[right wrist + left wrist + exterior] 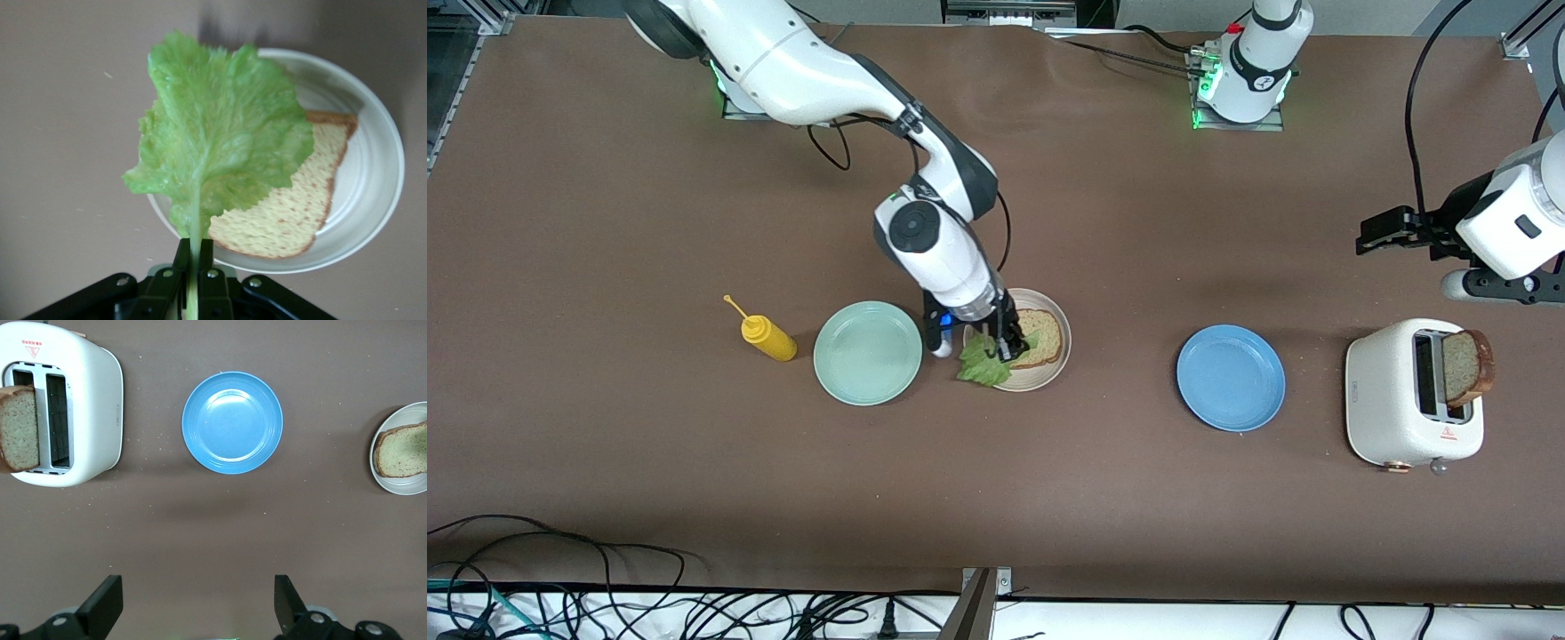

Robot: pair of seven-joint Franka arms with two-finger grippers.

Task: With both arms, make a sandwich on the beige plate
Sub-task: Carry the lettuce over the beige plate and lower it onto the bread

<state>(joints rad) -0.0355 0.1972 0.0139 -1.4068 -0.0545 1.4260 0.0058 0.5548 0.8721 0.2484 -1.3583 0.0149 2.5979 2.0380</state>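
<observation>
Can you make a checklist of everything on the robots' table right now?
Surface: brown table.
Job's things: bread slice on the beige plate; second slice in the toaster; lettuce leaf hanging over the plate's edge.
Clutter: yellow squeeze bottle, mint-green plate, blue plate.
Grippers: right gripper shut on the lettuce stem over the beige plate; left gripper open, waiting above the table near the toaster.
Cables: black cables along the edge nearest the front camera.
Surroundings: metal frame at the far edge, white area beyond the near edge.

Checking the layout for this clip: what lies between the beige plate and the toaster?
The blue plate, bare, sits between the beige plate and the toaster; front view shows it, otherwise only brown table.
</observation>
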